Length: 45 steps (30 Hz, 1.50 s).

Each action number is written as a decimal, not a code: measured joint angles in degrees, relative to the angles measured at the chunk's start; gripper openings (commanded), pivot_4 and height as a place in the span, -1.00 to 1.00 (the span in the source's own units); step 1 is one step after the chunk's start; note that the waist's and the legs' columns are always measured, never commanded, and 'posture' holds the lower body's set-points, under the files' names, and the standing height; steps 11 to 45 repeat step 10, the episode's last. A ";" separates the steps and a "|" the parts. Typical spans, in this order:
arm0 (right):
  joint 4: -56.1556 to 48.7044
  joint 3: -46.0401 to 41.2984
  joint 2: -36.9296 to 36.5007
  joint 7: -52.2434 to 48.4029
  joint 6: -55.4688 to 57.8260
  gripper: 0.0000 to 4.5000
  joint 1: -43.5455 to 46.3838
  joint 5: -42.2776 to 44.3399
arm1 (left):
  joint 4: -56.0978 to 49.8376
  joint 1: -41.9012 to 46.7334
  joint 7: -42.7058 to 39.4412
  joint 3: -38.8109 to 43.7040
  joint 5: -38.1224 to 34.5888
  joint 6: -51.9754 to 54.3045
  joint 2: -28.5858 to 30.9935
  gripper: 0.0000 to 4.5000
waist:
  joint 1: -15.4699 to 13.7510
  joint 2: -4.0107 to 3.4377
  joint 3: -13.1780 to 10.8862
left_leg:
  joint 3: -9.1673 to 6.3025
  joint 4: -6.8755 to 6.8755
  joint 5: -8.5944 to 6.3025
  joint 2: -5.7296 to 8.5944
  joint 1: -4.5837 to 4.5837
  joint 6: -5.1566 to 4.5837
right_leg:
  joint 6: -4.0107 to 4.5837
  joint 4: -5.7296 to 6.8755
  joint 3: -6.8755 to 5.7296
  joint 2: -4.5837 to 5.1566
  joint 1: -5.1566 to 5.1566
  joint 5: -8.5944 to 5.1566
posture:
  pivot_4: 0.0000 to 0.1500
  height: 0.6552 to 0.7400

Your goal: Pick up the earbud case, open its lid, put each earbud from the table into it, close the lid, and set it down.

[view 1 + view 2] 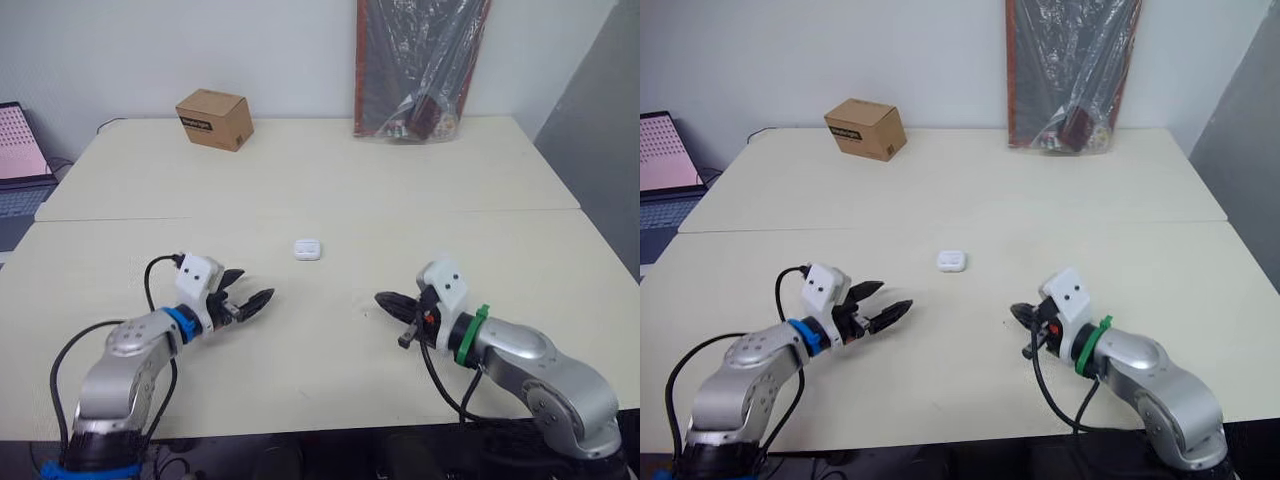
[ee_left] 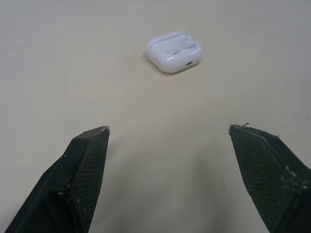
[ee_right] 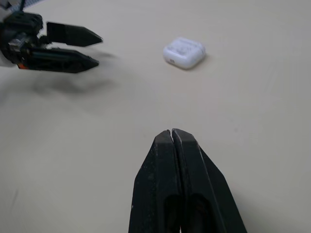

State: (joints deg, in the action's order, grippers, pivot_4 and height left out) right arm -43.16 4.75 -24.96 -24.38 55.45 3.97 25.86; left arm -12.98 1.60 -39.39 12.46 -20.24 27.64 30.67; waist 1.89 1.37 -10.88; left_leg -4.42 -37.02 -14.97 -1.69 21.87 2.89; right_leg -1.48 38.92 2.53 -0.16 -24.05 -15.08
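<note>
A small white earbud case (image 1: 307, 249) lies on the cream table (image 1: 330, 180) with its lid down, between and a little beyond both grippers. My left gripper (image 1: 253, 286) rests low over the table to the case's near left, open, with nothing between its fingers. In the left wrist view the case (image 2: 175, 51) sits ahead of the spread fingertips (image 2: 95, 145). My right gripper (image 1: 382, 298) is to the case's near right, shut on nothing; its closed tip (image 3: 172, 132) points toward the case (image 3: 184, 52) and the left gripper (image 3: 95, 48).
A cardboard box (image 1: 214, 118) stands at the table's far left. A dark plastic-wrapped package (image 1: 420, 65) leans on the wall at the far right. A laptop (image 1: 20, 160) sits off the left edge. A seam (image 1: 300, 216) crosses the table beyond the case.
</note>
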 measured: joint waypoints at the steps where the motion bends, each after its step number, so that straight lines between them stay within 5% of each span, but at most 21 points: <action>1: -0.10 0.16 0.01 0.42 -0.07 -1.00 -1.55 -0.07 | -0.12 -1.46 0.45 0.94 0.01 -0.63 -0.23 0.84 | 0.00 0.00 0.00 | 0.00 0.00 0.00 -0.01 0.00 0.00 | 0.01 0.02 0.00 -0.02 -0.01 0.00 | 1.00 1.00; 10: 1.29 2.35 0.01 2.00 -4.02 -1.00 -2.83 -2.79 | -0.72 -8.23 1.66 2.86 -0.15 -4.68 -0.88 0.84 | -0.02 0.05 0.03 | 0.01 -0.03 0.04 0.00 -0.01 0.05 | -0.02 -0.01 0.01 -0.06 0.02 0.02 | 1.00 1.00; 45: 1.29 2.35 0.01 2.00 -4.02 -1.00 -2.83 -2.79 | -0.72 -8.23 1.66 2.86 -0.15 -4.68 -0.88 0.84 | -0.02 0.05 0.03 | 0.01 -0.03 0.04 0.00 -0.01 0.05 | -0.02 -0.01 0.01 -0.06 0.02 0.02 | 1.00 1.00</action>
